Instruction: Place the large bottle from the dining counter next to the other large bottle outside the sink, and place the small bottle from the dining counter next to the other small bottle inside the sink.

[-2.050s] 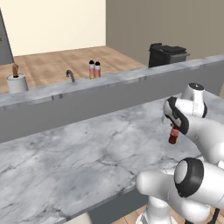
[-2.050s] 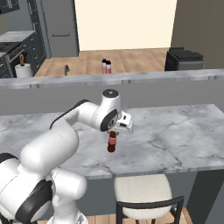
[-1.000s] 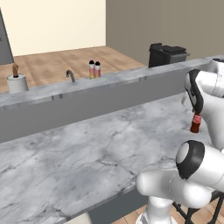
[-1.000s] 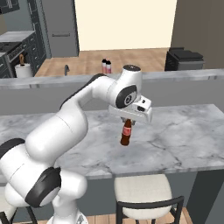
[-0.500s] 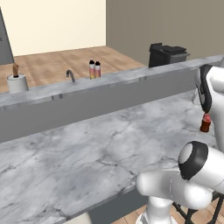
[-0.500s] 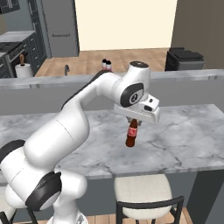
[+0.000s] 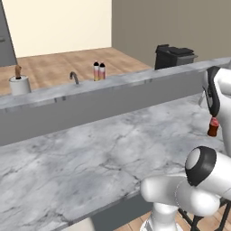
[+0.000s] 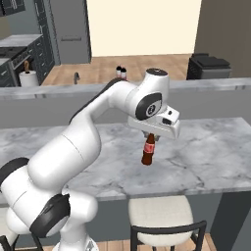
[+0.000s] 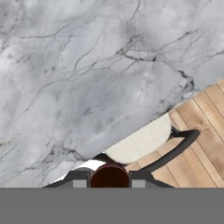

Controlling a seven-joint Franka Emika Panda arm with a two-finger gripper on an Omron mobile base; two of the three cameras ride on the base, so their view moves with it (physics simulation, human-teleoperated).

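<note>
The small bottle [image 8: 148, 149], dark brown with a red label, hangs upright above the white marble dining counter [image 8: 211, 147], near its front edge. My gripper [image 8: 151, 135] is shut on the bottle's neck from above. In the left base view the small bottle [image 7: 213, 127] shows at the far right beside my arm. The hand view looks straight down on the bottle's dark top [image 9: 109, 176] between my fingertips [image 9: 79, 183], over the counter edge [image 9: 87, 65]. Far back, two bottles [image 7: 99, 71] stand side by side right of the faucet [image 7: 74, 77]. The sink basin and the other small bottle are hidden.
A raised grey ledge [image 7: 113, 97] runs behind the dining counter. A white-seated stool [image 8: 162, 215] stands under the counter's front edge below the gripper. A paper towel roll [image 7: 19, 83] sits at the far left, and a black bin [image 7: 175, 56] at the far right.
My arm has swung to the right along the dining counter with the small bottle held in the gripper, lifting it off the marble and carrying it toward the front edge.
</note>
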